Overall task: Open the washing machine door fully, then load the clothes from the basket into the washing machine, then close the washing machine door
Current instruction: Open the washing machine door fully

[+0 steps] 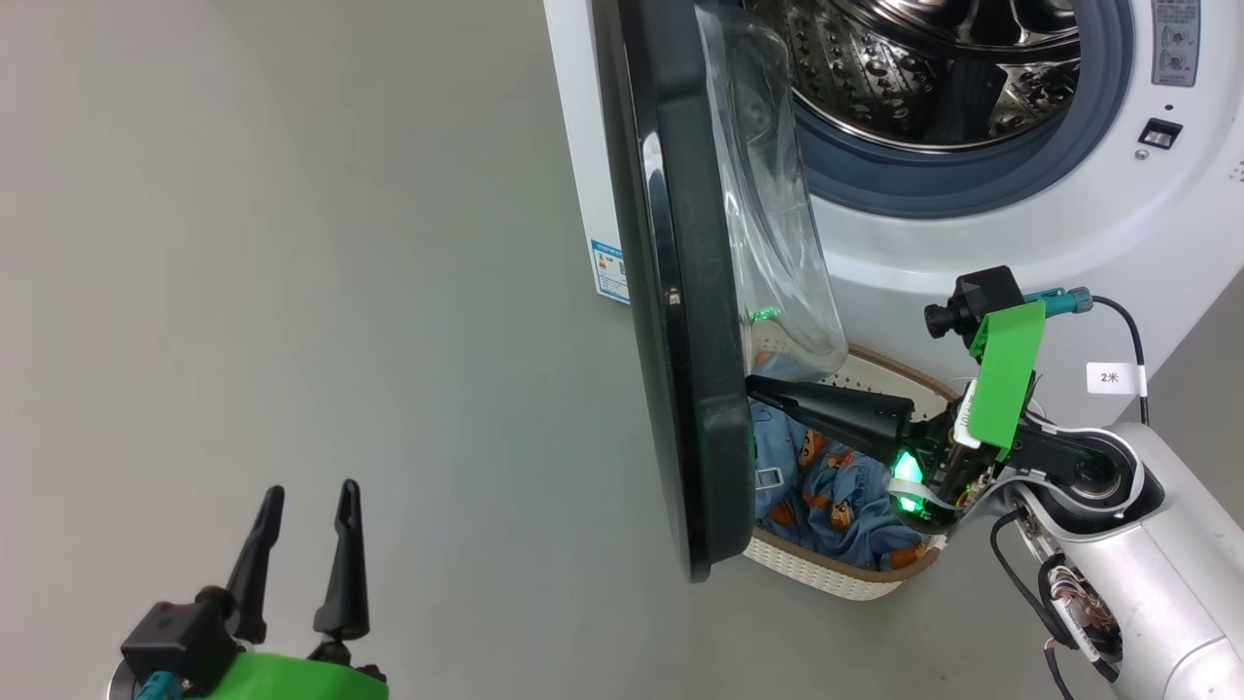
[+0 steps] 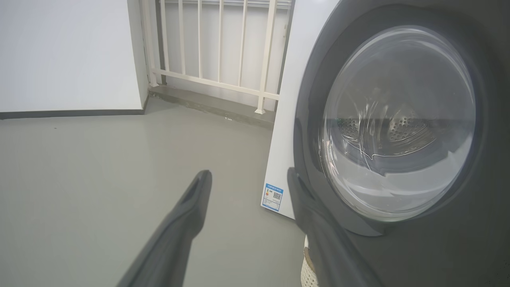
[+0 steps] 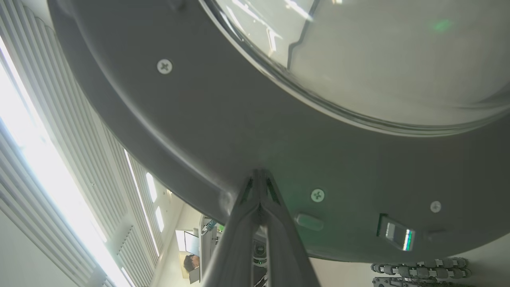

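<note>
Your right claw (image 1: pixel 753 386) is pressed shut with nothing between its fingers, and its tip meets the inner face of the washing machine door (image 1: pixel 680 292) low down, just beside the bulging glass bowl; in the right wrist view the closed right claw (image 3: pixel 259 172) ends on the grey inner ring of the washing machine door (image 3: pixel 223 119), between two screws. The door stands swung out from the washing machine (image 1: pixel 972 243) and shows almost edge-on in the head view, with the steel drum (image 1: pixel 923 68) exposed behind it. The basket (image 1: pixel 836 574) sits on the floor (image 1: pixel 340 292) in front of the machine, under the drum opening and partly behind the door's lower edge, and the clothes (image 1: pixel 836 486) lie inside it, beneath your right claw. Your left claw (image 1: pixel 311 488) is spread wide and holds nothing, well above the bare floor, well apart from the door. In the left wrist view the left claw (image 2: pixel 249 173) points toward the machine's lower corner, where the blue label (image 2: pixel 273 196) sits, with the door's outer face (image 2: pixel 438 247) to the right.
</note>
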Controlling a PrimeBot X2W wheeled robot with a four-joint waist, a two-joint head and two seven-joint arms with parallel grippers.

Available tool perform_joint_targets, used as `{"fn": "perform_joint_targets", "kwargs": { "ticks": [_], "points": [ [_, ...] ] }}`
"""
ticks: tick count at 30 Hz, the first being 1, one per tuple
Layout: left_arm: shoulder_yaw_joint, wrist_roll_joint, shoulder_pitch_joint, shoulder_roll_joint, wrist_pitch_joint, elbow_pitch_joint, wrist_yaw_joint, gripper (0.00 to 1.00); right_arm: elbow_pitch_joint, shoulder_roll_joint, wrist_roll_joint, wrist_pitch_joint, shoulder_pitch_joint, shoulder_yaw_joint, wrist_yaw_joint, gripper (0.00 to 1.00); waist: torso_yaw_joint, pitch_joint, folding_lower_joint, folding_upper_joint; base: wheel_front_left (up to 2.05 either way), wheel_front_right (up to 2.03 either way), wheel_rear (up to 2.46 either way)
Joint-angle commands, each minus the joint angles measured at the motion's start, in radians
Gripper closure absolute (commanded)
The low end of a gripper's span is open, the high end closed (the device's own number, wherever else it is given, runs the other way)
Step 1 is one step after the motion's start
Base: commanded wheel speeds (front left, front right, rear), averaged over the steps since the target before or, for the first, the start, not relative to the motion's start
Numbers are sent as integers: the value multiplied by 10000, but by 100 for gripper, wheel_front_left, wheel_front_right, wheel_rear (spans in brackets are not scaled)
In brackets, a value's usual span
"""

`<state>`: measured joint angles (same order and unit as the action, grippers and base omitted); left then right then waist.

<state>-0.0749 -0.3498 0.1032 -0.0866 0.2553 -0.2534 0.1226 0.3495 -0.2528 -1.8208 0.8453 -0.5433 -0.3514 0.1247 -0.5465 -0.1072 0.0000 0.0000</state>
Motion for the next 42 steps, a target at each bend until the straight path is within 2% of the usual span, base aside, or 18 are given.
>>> {"fn": "perform_joint_targets", "kwargs": {
  "ticks": [1,15,19,20,22,23,34,42],
  "points": [
    [378,51,121,-202,65,340,-40,0,-204,134,74,83,-245,-112,60,100,0,-6,0,0,0,0,0],
    [158,99,266,-186,65,158,-24,0,-367,231,279,-76,12,296,60,100,98,212,0,0,0,0,0],
    [61,63,336,-262,64,60,-9,0,-549,226,466,-258,148,450,60,100,348,310,0,0,0,0,0],
    [56,49,348,-282,64,47,-6,0,-618,236,518,-320,164,499,60,96,434,321,0,0,0,0,0],
    [35,28,369,-310,64,31,-2,0,-765,256,627,-434,197,593,60,37,629,344,0,0,0,0,0],
    [26,19,377,-321,64,26,0,0,-840,262,693,-495,220,636,60,0,736,352,0,0,0,0,0],
    [-36,-39,431,-378,64,-8,3,0,-1762,367,1546,-1211,633,935,60,0,1963,463,0,0,0,0,0],
    [-61,-51,463,-387,64,-1,-9,0,-2793,358,2816,-2462,1097,1153,60,0,2973,511,0,0,0,0,0]
  ]
}}
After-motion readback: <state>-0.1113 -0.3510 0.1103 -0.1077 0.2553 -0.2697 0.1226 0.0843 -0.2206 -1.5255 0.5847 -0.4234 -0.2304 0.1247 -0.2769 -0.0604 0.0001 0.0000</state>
